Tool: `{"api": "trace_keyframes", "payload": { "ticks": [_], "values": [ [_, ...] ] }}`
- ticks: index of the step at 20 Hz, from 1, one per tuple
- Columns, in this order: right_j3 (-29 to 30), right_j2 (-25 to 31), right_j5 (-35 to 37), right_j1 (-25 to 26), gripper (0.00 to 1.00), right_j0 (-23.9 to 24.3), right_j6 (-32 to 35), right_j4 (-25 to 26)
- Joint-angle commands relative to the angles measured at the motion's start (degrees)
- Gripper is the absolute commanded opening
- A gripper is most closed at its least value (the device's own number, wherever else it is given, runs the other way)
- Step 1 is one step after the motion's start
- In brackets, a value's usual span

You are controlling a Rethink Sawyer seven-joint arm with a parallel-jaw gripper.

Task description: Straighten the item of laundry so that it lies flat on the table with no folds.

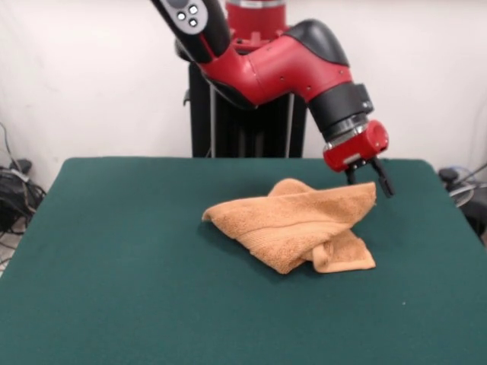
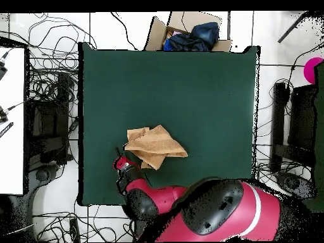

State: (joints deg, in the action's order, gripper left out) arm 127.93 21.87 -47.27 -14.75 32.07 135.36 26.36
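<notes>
The orange-tan towel (image 1: 293,220) lies crumpled and folded over itself near the middle of the dark green table (image 1: 114,266). One flap sticks out at the front right. My gripper (image 1: 369,182) hangs just above the table at the towel's far right corner, its two fingers apart, with the corner right at them. In the overhead view the towel (image 2: 155,147) lies on the table (image 2: 177,82) towards the robot's side, and the gripper (image 2: 118,154) is at its left corner. No label shows.
The black pedestal (image 1: 243,129) stands behind the table's far edge. A cardboard box (image 2: 190,31) with dark blue cloth sits off the table's far edge in the overhead view. Cables lie on the floor around the table.
</notes>
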Motion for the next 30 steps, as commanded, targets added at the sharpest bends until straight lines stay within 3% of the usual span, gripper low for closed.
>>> {"api": "trace_keyframes", "payload": {
  "ticks": [1, 17, 30],
  "values": [
    [-7.2, 0.3, -1.2, 0.4, 1.00, 0.4, 10.1, -4.5],
    [-5.4, 5.6, 7.3, -4.1, 1.00, 5.7, 11.7, -4.1],
    [-2.9, 7.5, 6.1, -4.5, 1.00, 5.5, 13.1, -5.9]
  ]
}}
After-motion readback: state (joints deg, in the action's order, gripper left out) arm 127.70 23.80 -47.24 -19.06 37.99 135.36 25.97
